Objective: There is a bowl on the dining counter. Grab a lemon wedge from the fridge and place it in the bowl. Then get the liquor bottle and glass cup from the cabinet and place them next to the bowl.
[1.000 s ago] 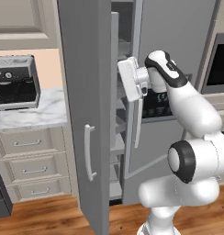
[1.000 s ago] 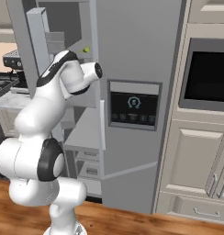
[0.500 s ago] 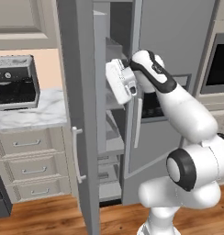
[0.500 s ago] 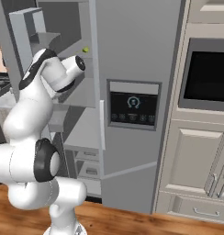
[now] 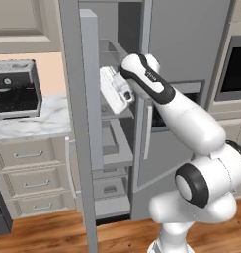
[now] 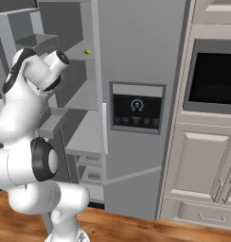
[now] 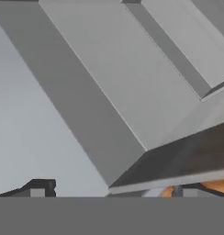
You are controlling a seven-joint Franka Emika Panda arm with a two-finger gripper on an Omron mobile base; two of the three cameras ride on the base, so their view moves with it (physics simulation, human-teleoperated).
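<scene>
The fridge stands with its left door swung open, grey inner shelves showing. The lemon wedge, a tiny yellow-green piece, lies on an upper shelf near the right door's edge. My gripper reaches into the opening at mid-shelf height, close to the open door's inner face. In the hand view my gripper is open, its fingertips wide apart with nothing between them, facing slanted grey shelf surfaces. The bowl, dining counter, liquor bottle, glass cup and cabinet are out of view.
A coffee machine sits on a marble worktop over cream drawers, left of the fridge. The right door carries a dark dispenser panel and a white handle. A wall oven and cream cupboards stand to the right.
The left fridge door has swung wider open. My hand has moved left and deeper into the opening, staying close to the door's inner side. The jaws stayed wide.
</scene>
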